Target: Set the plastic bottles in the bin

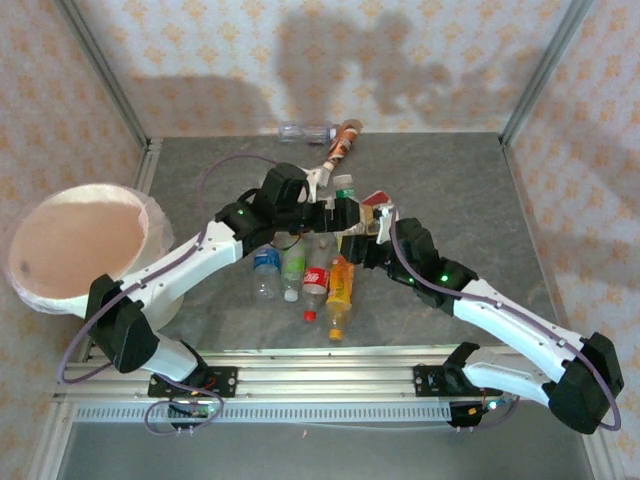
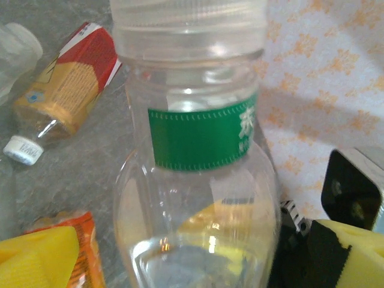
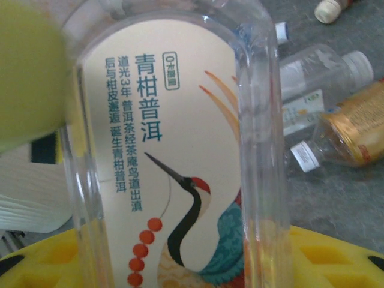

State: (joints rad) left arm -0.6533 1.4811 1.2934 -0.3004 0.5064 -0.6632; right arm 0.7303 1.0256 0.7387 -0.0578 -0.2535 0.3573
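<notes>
The left fingers [image 2: 36, 261] stand wide apart, flanking a clear green-label bottle [image 2: 198, 138]; whether they press it cannot be told. The right fingers [image 3: 336, 255] grip a crane-label bottle [image 3: 174, 150]. More bottles [image 1: 305, 270] lie in the middle of the counter [image 1: 470, 190]; the bin [image 1: 80, 245] sits at its left edge.

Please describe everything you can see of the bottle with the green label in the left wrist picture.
The bottle is clear plastic with nothing coloured inside. It has a green band label with white characters above its shoulder and a wide, pale cap towards the top of the view. It sits very close up, between the yellow fingers of the left gripper. A gap shows beside the left finger. Contact on the other side cannot be judged.
</notes>
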